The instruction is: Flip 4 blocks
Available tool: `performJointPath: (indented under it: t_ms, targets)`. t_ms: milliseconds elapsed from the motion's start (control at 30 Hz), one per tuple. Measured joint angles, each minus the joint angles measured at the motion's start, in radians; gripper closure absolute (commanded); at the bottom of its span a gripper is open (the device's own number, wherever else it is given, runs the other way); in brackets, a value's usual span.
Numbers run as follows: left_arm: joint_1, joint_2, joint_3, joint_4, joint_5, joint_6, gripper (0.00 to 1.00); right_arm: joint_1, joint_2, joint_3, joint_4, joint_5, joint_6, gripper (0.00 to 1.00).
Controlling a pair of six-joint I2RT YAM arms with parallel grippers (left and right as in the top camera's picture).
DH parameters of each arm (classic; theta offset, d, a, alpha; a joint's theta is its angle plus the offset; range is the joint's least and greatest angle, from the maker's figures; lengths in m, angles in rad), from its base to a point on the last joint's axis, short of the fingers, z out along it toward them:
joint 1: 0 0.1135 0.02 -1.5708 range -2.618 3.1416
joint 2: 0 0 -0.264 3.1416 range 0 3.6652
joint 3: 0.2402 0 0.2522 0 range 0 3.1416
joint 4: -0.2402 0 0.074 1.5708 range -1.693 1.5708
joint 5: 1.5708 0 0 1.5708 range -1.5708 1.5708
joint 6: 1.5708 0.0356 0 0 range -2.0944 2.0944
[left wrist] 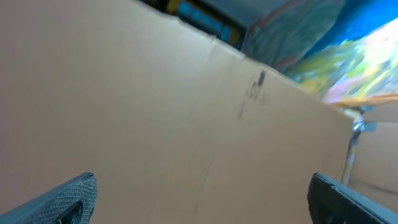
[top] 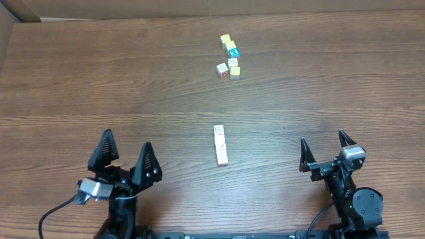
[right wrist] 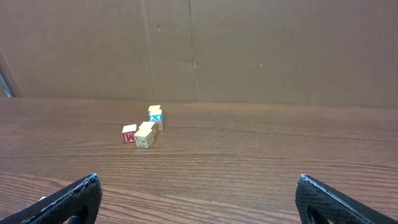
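A loose cluster of small blocks (top: pixel 229 58) lies at the far middle of the table: pale-yellow ones, a white one and a red-bordered one (top: pixel 222 70), around a blue X cube (top: pixel 232 50). The right wrist view shows the same blocks (right wrist: pixel 145 134), with the red-lettered one (right wrist: pixel 129 134) at the left. A short row of cream blocks (top: pixel 220 145) lies end to end at the table's centre. My left gripper (top: pixel 126 143) stands open at the near left and my right gripper (top: pixel 323 141) open at the near right. Both are far from all the blocks and hold nothing.
The wood-grain table (top: pixel 99 86) is walled by brown cardboard (right wrist: pixel 249 50) along the far side. The left wrist view shows only a cardboard wall (left wrist: pixel 155 112) between the open fingers (left wrist: pixel 74 196), with bright clutter above it.
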Motion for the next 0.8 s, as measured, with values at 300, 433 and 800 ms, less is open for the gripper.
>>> performJointPath:
  t_ms: [300, 433, 800]
  targets:
    - [0.000, 0.000, -0.008, -0.229, -0.013, 0.025, 0.00, 0.000, 0.000, 0.000, 0.000, 0.000, 0.000, 0.00]
    - [0.000, -0.001, -0.008, -0.397, -0.019, 0.067, 0.00, 0.000, 0.000, 0.000, 0.001, 0.000, 0.000, 0.00]
    - [0.000, -0.001, -0.008, -0.656, -0.029, 0.327, 0.00, 0.000, 0.000, 0.000, 0.000, 0.000, 0.000, 0.00]
